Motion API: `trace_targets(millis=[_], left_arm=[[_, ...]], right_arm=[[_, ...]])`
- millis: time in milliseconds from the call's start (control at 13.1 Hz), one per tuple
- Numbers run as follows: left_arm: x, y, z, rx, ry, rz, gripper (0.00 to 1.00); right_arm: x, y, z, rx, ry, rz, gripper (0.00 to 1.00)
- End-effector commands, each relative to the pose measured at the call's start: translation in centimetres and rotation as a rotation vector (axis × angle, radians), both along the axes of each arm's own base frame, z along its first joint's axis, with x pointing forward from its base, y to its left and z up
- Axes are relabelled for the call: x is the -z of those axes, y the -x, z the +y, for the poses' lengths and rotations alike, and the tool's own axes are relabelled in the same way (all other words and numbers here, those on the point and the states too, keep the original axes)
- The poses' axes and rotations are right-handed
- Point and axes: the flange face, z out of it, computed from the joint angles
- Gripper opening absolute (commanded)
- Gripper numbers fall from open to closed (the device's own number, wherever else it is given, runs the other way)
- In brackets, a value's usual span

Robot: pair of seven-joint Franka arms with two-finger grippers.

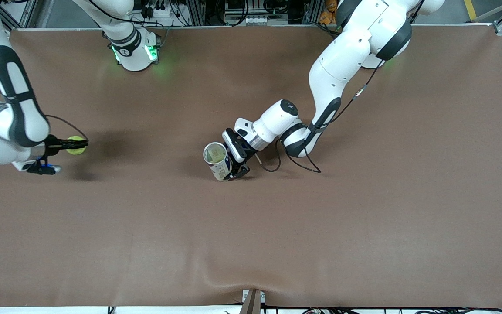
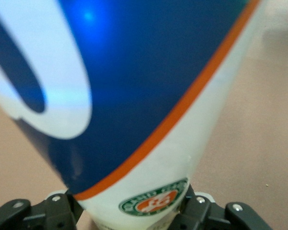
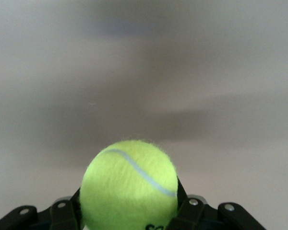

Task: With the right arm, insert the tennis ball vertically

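Brown table [image 1: 364,226]: right hand [image 1: 73,144] pinches tennis ball [image 1: 76,145]; left hand [image 1: 237,168] clamps open can [image 1: 217,160] mid-table.

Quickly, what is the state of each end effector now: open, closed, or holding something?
Left end effector: closed on the ball can, on the table.
Right end effector: closed on the tennis ball.

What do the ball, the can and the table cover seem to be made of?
Tennis ball: fuzzy yellow-green felt with a pale seam, likely over rubber. Can: smooth, glossy printed surface showing a light reflection; plastic or coated metal, I cannot tell which. Table cover: matte brown sheet, maybe fabric or rubber mat, since it wrinkles near the front edge.
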Motion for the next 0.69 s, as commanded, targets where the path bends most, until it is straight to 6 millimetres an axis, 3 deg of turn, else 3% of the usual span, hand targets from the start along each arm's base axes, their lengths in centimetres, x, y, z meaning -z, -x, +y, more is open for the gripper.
trace_targets(millis=[0, 76, 229, 382, 535, 612], left_arm=[[1.5, 0.0, 0.6, 0.007, -0.021, 0.003, 0.76], [1.5, 0.0, 0.6, 0.008, -0.021, 0.002, 0.76], [1.5, 0.0, 0.6, 0.008, -0.021, 0.002, 0.76], [1.4, 0.0, 0.7, 0.008, -0.021, 0.000, 0.76], [1.3, -0.2, 0.8, 0.005, -0.020, -0.001, 0.76], [1.3, -0.2, 0.8, 0.006, -0.020, -0.001, 0.77]], right_arm=[[-6.5, -4.5, 3.8, -0.055, 0.023, -0.038, 0.30], [-8.7, -6.2, 6.1, -0.078, 0.038, -0.076, 0.28], [-14.8, -9.3, 10.4, -0.123, 0.043, -0.202, 0.26], [-19.4, -11.3, 16.2, -0.159, -0.027, -0.311, 0.26], [-21.5, -11.1, 24.4, -0.151, -0.058, -0.331, 0.26], [-22.5, -10.7, 29.6, -0.110, -0.031, -0.329, 0.26]])
